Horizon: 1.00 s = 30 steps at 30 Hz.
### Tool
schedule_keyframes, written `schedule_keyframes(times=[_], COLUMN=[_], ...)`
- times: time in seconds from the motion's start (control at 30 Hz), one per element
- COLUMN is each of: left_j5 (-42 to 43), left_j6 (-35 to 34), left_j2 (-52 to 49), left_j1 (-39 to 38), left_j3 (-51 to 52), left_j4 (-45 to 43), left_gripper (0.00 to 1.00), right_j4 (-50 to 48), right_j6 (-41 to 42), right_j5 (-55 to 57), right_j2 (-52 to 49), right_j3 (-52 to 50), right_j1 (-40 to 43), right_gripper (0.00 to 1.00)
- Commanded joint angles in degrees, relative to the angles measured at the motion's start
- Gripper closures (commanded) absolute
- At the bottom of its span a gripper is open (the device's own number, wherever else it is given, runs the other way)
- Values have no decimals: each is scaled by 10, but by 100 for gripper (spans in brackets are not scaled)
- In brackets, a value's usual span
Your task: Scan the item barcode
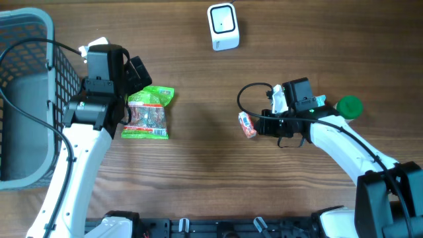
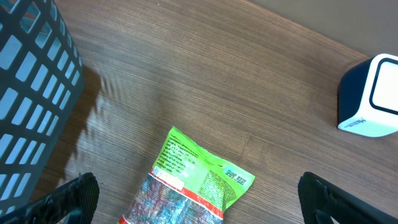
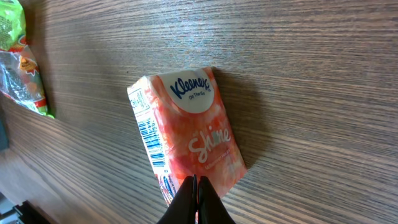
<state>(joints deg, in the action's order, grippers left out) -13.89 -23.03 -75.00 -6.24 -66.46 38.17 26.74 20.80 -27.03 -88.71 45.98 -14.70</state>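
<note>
Heads up, going left to right. Your left claw is spread wide and hangs over the bag, right next to the basket. The bag looks flat and crinkly. If you drop down here, I'd guess the fingers skate over the foil or shove it toward the basket instead of catching it.

The scanner sits well apart from both items, up at the far edge, so any carry is long enough to lose a weak pinch.

The pack stands on its long thin edge on the table, with its barcode on the thin side. Your right claw is fully closed, tips at the pack's edge, and I can't tell if it's caught any wrapper. Move now and it probably nudges the pack along, with the barcode never facing the scanner.
</note>
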Motion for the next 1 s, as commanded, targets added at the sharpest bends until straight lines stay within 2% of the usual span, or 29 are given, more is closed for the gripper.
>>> schedule_keyframes(times=[0.0,0.23,0.4,0.5,0.67,0.73,0.97], left_j5=[-9,-9,-9,-9,-9,-9,-9], left_j6=[3,3,3,3,3,3,3], left_j2=[0,0,0,0,0,0,0], left_j1=[3,3,3,3,3,3,3], left_j3=[-6,-6,-6,-6,-6,-6,-6], left_j4=[-2,-2,-2,-2,-2,-2,-2], left_gripper=[0,0,0,0,0,0,0], right_j4=[-5,-21,-33,-33,19,32,20], right_j6=[2,4,2,-11,-95,-127,-185], right_j5=[-16,-14,-13,-14,-14,-11,69], right_j2=[-2,-2,-2,-2,-2,-2,-3], right_j3=[-6,-6,-6,7,56,69,68], right_j1=[-24,-71,-76,-71,-68,-68,-68], right_gripper=[96,96,96,90,64,61,62])
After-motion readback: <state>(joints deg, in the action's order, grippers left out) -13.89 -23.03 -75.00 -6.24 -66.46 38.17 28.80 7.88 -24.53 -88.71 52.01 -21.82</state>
